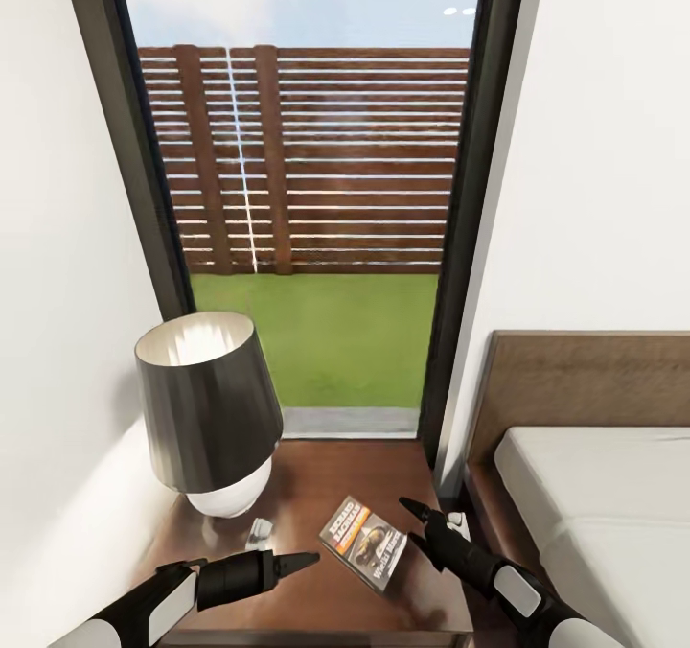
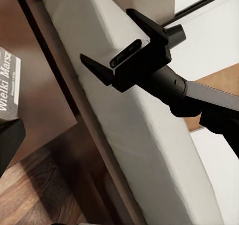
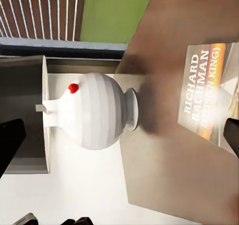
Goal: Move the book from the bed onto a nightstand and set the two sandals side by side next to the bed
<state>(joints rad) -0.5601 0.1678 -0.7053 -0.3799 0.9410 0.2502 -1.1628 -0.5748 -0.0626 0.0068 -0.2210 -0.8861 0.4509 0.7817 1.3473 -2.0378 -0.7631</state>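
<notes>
The book (image 1: 369,541) lies flat on the dark nightstand (image 1: 316,475), cover up, with its orange title band showing; the right wrist view has it as well (image 3: 209,95). My right gripper (image 1: 409,520) hovers open just beside the book's bed-side edge, nothing between its fingers; in the left wrist view it shows open (image 2: 105,34) in front of the mattress. On the book's other side, low over the nightstand's front, my left gripper (image 1: 309,560) stands open and empty. The bed (image 1: 594,514) is at the right. The sandals are out of view.
A lamp (image 1: 206,408) with a dark shade and white base stands on the nightstand's left half, a small white object (image 1: 259,531) in front of it. A tall window (image 1: 316,245) is behind; white walls close both sides. The wooden headboard (image 1: 585,380) rises at right.
</notes>
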